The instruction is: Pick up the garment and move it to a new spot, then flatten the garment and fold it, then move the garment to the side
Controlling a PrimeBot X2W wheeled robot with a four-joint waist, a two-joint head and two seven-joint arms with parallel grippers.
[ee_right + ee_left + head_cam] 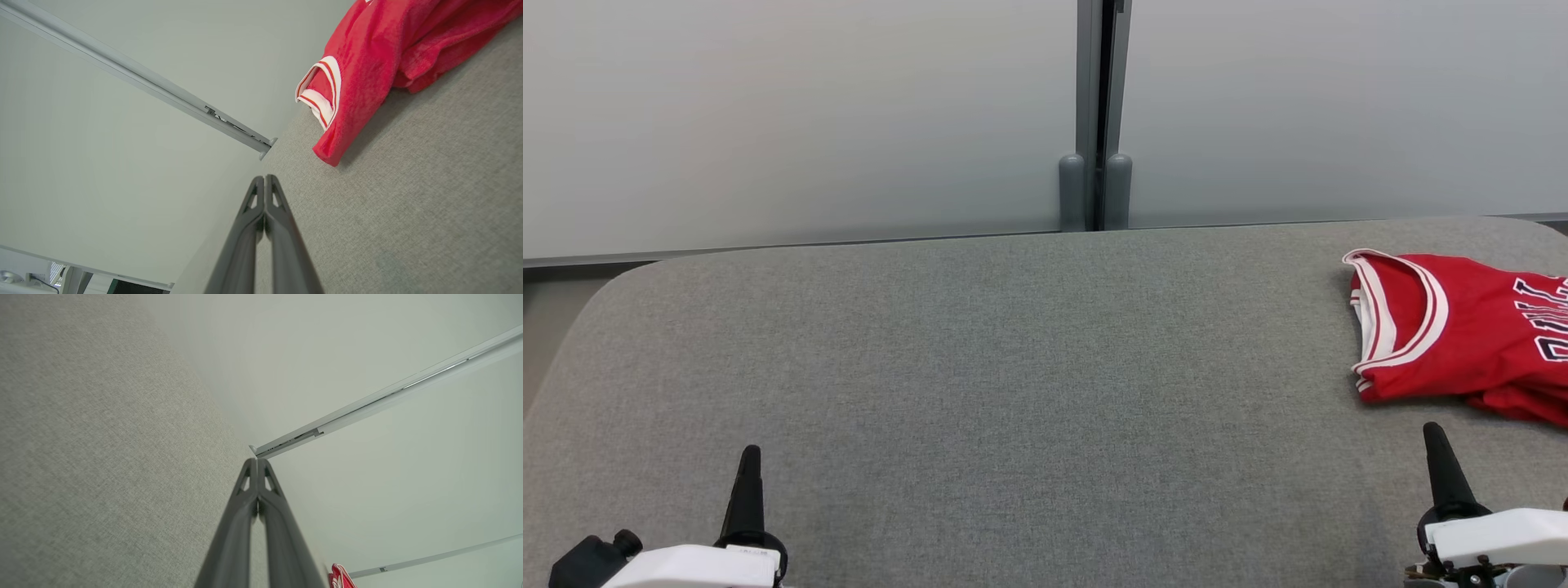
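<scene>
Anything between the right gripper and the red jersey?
Nothing: only bare grey padded surface separates the right gripper, jaws shut, from the red jersey. The head view shows it, and the right wrist view agrees.

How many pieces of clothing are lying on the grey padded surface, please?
1. A red jersey with white trim lies at the far right of the grey surface, ahead of the right pincer. The frame edge cuts it, so more could lie beyond.

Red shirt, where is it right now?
In the head view the red shirt lies on the grey surface's right side, just beyond the right gripper and not touching it.
</scene>
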